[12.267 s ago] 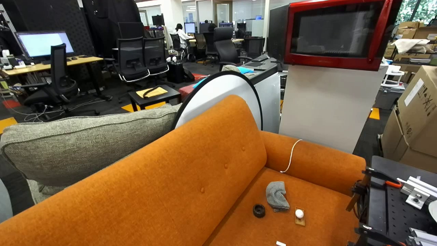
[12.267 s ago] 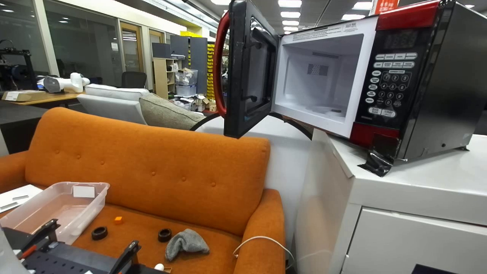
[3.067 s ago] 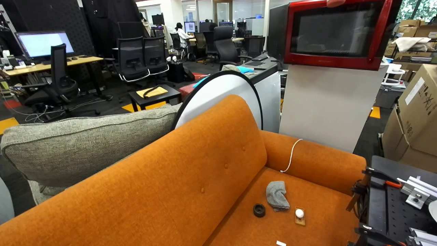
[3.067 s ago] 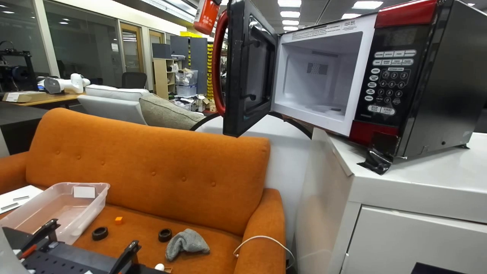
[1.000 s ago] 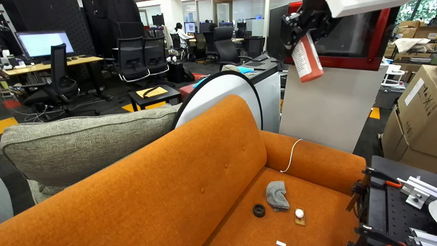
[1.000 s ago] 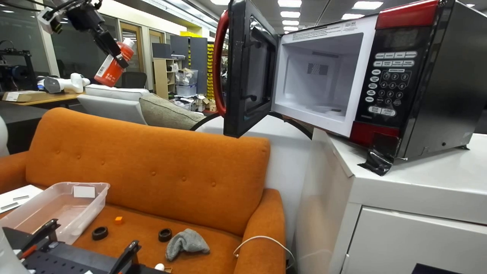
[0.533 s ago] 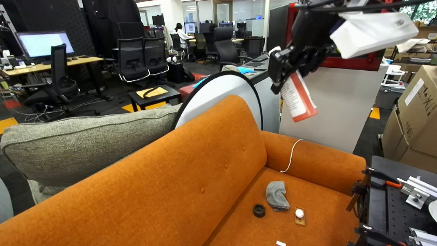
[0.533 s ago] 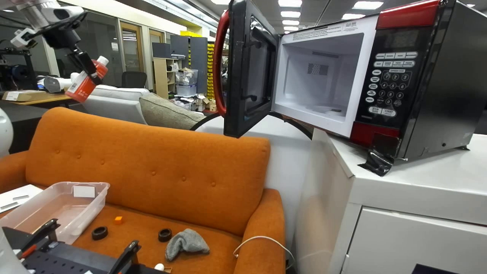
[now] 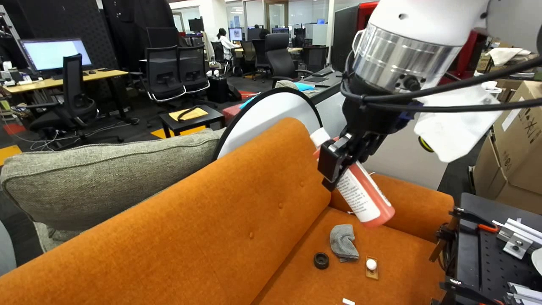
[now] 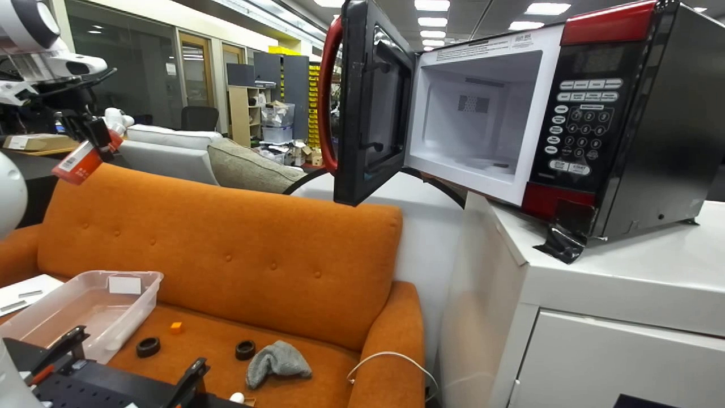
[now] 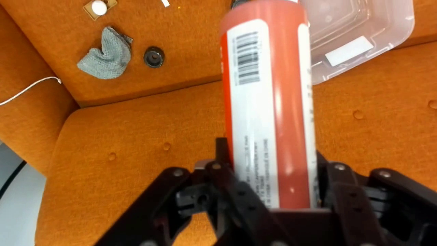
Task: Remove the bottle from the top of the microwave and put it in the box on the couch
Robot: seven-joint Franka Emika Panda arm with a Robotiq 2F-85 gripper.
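My gripper (image 9: 333, 171) is shut on the red bottle (image 9: 367, 197), gripping it around the body. The bottle, with white labels and a white cap, hangs tilted in the air, base lower than cap. In the wrist view, the dark fingers (image 11: 222, 150) press on both sides of the bottle (image 11: 252, 112). The couch (image 10: 226, 249) is orange; the bottle is above it, near the backrest in the wrist view. A clear plastic box (image 10: 135, 317) rests on the seat, partly covered by the bottle in the wrist view. The red-fronted microwave (image 10: 628, 130) stands on a white pedestal, door swung open.
On the seat lie a grey cloth (image 10: 277, 365), black rings (image 10: 245, 350), an orange cube (image 10: 177, 327) and a white ball (image 9: 371, 264) on a wooden piece. A white cord (image 9: 362, 192) hangs over the armrest. A black perforated table (image 9: 504, 254) with clamps borders the couch.
About three seconds ago the bottle was up by the microwave's door. Over the last second the arm has carried it downward and away from the microwave, over the couch, still in the grip.
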